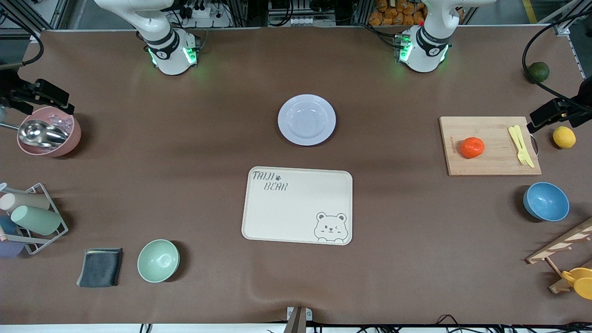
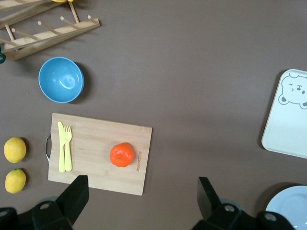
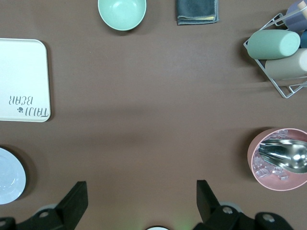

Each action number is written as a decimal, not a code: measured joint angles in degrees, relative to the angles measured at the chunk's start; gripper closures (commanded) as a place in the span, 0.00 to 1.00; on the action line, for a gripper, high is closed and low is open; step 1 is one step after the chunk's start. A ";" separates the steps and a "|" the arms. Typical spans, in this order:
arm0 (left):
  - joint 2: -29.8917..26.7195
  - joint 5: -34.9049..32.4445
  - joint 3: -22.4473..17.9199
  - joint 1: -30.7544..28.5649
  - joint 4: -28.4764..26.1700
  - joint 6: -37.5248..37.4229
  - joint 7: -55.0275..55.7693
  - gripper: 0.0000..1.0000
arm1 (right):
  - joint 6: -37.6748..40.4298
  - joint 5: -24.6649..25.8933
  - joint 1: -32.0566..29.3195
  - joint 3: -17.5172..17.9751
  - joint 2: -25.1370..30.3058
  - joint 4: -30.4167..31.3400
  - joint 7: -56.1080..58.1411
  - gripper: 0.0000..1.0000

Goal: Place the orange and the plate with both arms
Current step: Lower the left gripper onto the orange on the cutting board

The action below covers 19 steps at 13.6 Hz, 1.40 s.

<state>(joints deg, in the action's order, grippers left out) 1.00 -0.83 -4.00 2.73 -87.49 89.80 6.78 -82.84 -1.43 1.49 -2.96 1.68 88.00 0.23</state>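
The orange point(image 1: 472, 147) lies on a wooden cutting board point(image 1: 495, 138) toward the left arm's end of the table. It also shows in the left wrist view point(image 2: 122, 155). The pale lavender plate point(image 1: 306, 119) sits empty mid-table, farther from the front camera than the cream bear tray point(image 1: 296, 206). My left gripper point(image 2: 142, 188) is open and empty, high over bare table beside the board. My right gripper point(image 3: 140, 189) is open and empty, high over bare table, with the plate's edge point(image 3: 7, 177) in its view. Both hands show in the front view.
A yellow fork and knife point(image 1: 521, 145) lie on the board. Around it are a blue bowl point(image 1: 545, 201), two lemons point(image 1: 564, 137), a dark green fruit point(image 1: 539, 71) and a wooden rack point(image 1: 562, 249). Toward the right arm's end are a pink bowl point(image 1: 48, 132), a cup rack point(image 1: 32, 222), a cloth point(image 1: 100, 267) and a mint bowl point(image 1: 158, 260).
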 measured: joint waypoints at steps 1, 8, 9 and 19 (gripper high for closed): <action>0.00 0.00 0.00 0.03 0.04 -0.10 0.00 0.00 | 0.00 0.00 0.00 0.00 0.00 0.00 0.00 0.00; 1.10 0.00 -0.32 -0.07 -0.27 -1.13 0.00 0.00 | 0.00 0.00 0.00 0.01 0.00 0.00 0.01 0.00; 1.43 0.00 -0.32 -0.09 -1.02 -1.64 0.00 0.00 | 0.00 0.00 0.00 0.01 0.00 0.00 0.01 0.00; 0.87 -1.32 -0.64 -4.48 -31.26 22.91 -0.14 0.00 | 0.53 0.00 0.16 0.08 -0.01 0.58 0.49 0.00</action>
<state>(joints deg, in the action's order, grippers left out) 1.87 -2.15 -4.64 -1.75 -118.75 112.71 6.65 -82.31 -1.43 1.65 -2.88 1.66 88.58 0.72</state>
